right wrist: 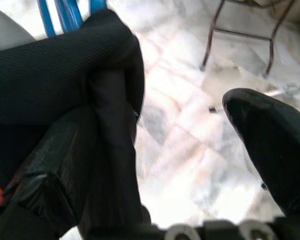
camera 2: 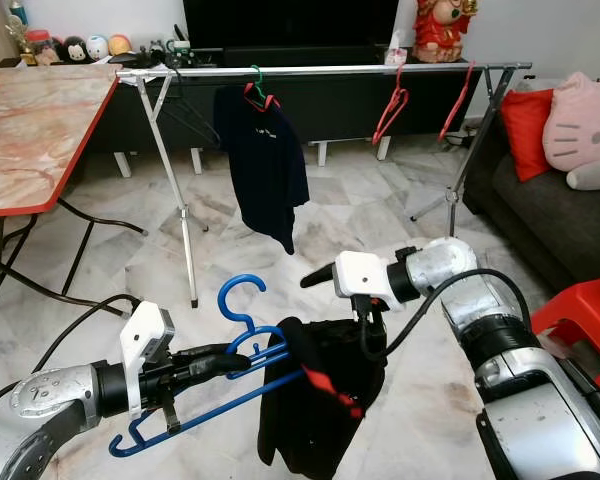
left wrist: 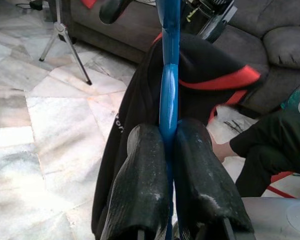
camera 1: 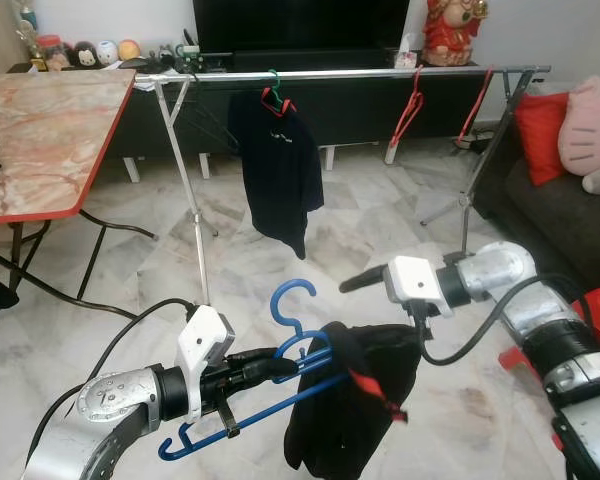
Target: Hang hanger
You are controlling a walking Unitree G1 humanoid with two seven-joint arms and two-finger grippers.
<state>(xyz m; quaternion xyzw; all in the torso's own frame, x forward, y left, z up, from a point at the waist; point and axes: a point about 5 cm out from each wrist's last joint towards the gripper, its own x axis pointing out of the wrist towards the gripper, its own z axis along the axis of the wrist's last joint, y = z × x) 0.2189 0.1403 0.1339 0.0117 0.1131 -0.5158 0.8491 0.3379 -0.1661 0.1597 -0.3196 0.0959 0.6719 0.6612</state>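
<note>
2 grippers are at work low in front of the robot, well short of the clothes rail (camera 1: 380,72) that spans the room ahead. The left gripper (camera 1: 285,365) is clamped on the blue hanger (camera 1: 298,330); its wrist view shows both black fingers (left wrist: 140,190) pressed against the blue bar from either side. A black garment with red trim (camera 1: 350,410) is draped over that hanger and hangs toward the marble floor (camera 1: 280,240). The right gripper (right wrist: 180,150) stands apart, 1 finger pushed against the cloth and the other out in free air above the floor, so it seems to be arranging the garment rather than holding it.

By my reading, the clothing is on only one end of the hanger, and the hanging itself is not yet done: the hook has to be carried up and over the rail, where 1 dark shirt (camera 1: 277,165) and 2 red hangers (camera 1: 410,105) already hang. A marble-topped desk (camera 1: 40,130) stands to the left.

The garment does not sit on both hanger shoulders: one is still bare. A dark-sleeved person (left wrist: 270,145) at the sofa (left wrist: 260,45) is cut off by the frame.
</note>
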